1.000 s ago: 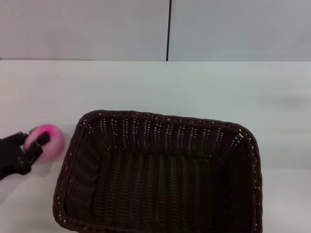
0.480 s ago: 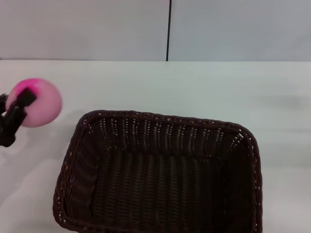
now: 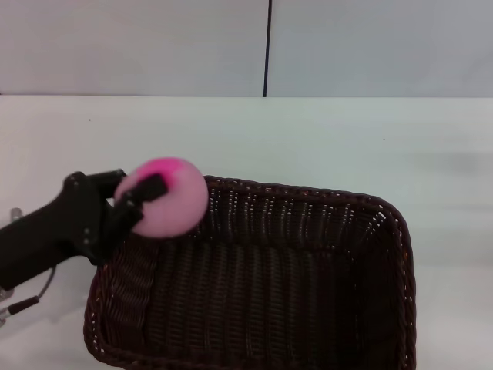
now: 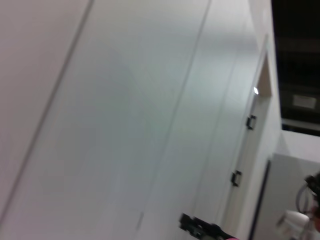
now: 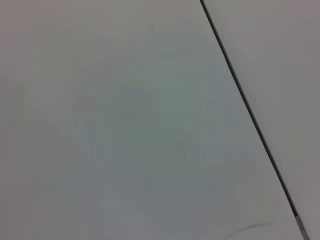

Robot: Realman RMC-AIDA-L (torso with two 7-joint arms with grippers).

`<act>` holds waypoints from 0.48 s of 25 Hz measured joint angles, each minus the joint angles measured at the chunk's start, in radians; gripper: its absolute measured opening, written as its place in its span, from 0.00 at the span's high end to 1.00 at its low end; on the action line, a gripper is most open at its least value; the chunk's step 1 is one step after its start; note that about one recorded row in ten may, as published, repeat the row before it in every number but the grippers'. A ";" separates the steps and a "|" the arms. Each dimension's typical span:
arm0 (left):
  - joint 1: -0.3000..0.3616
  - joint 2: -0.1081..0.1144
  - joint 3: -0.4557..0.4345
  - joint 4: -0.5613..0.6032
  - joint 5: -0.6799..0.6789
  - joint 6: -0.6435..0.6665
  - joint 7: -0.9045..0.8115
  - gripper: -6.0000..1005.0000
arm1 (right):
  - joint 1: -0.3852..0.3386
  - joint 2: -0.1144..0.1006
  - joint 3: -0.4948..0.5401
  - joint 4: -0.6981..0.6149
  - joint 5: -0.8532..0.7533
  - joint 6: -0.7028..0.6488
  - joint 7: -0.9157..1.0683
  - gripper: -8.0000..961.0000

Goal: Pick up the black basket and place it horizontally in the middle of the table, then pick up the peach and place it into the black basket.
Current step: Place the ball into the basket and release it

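The black basket (image 3: 262,285) lies lengthwise across the white table (image 3: 323,139), in the middle near the front edge. My left gripper (image 3: 150,196) is shut on the peach (image 3: 166,199), a pale pink ball with a magenta blotch. It holds the peach in the air over the basket's far left corner. The left arm reaches in from the lower left. My right gripper is not in view. The wrist views show mostly walls and a door.
A grey wall with a dark vertical seam (image 3: 268,46) stands behind the table. The basket's near rim is cut off by the bottom of the head view.
My left gripper closed on the peach beside the basket, lifted it off the table, then carried it right to above the basket's far left corner. The basket has not moved.
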 joint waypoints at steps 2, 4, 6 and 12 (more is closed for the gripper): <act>-0.010 0.000 0.054 0.005 0.000 -0.003 0.000 0.92 | 0.000 0.000 0.001 0.000 0.000 0.000 -0.006 0.42; -0.020 -0.001 0.105 0.011 0.002 -0.016 0.000 0.92 | 0.003 0.000 0.001 0.000 0.000 0.007 -0.008 0.42; -0.024 -0.002 0.127 0.013 0.002 -0.028 0.000 0.92 | 0.005 0.000 0.000 0.000 0.000 0.009 -0.008 0.42; -0.032 -0.007 0.149 0.013 0.003 -0.111 0.004 0.92 | 0.011 0.000 -0.006 0.000 -0.001 0.013 -0.008 0.42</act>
